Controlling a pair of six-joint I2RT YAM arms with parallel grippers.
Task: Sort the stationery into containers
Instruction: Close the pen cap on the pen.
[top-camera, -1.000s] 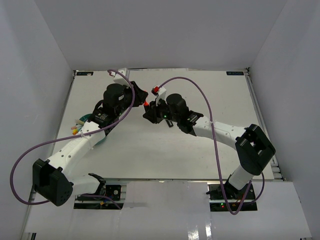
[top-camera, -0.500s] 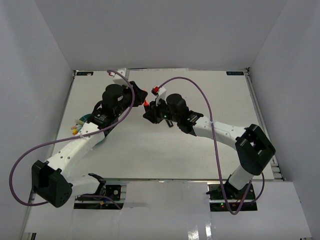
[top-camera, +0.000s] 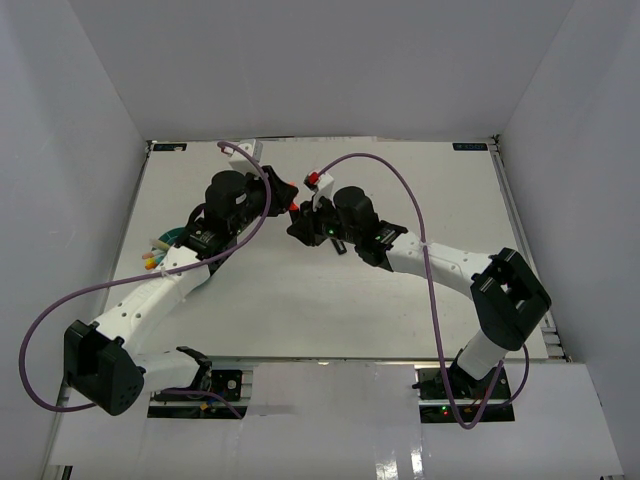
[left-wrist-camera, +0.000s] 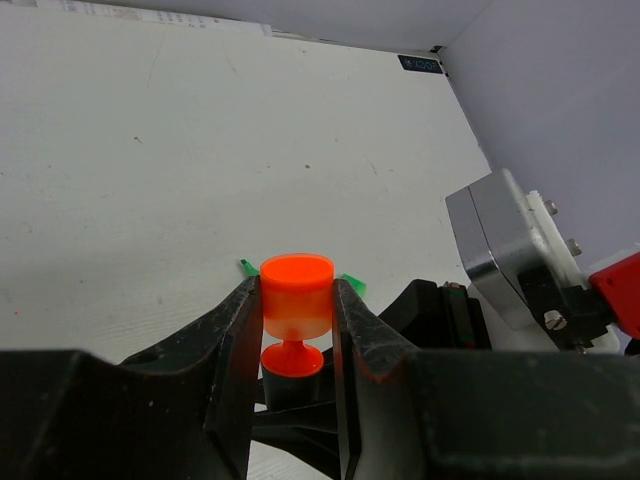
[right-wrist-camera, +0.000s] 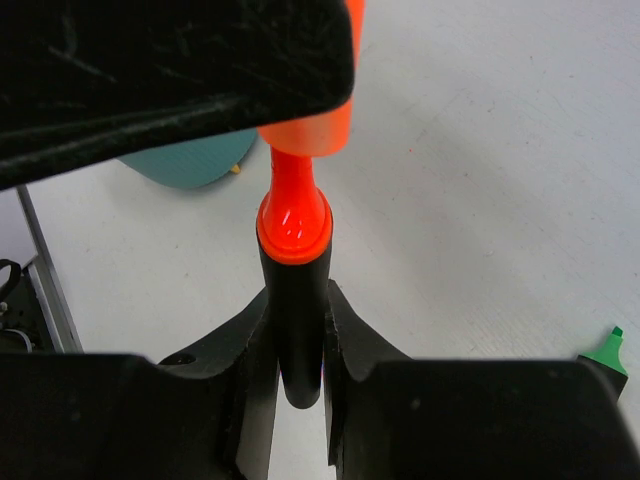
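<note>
Our left gripper (left-wrist-camera: 297, 325) clamps the orange cap (left-wrist-camera: 297, 295) while our right gripper (right-wrist-camera: 293, 340) pinches the black marker (right-wrist-camera: 292, 295) above the table (top-camera: 350, 300), its tip at the cap's mouth; the teal tub (right-wrist-camera: 190, 160) seems to hold some pens (top-camera: 151, 262) already; we judge this marker and a green-tipped marker (right-wrist-camera: 605, 352) nearby not yet sorted

So both arms meet over the middle of the table (top-camera: 400, 300), a bit toward the far side, with the left gripper (left-wrist-camera: 297, 312) clamped round the cap (left-wrist-camera: 297, 285) and the right gripper (right-wrist-camera: 297, 345) round the marker (right-wrist-camera: 292, 300), cap sitting right at the marker's tip end. The tub (top-camera: 172, 238) is on the table way over left, tucked under the left arm, with pens (top-camera: 153, 256) in it. Another marker (right-wrist-camera: 605, 356) lies on the table below, close by.
</note>
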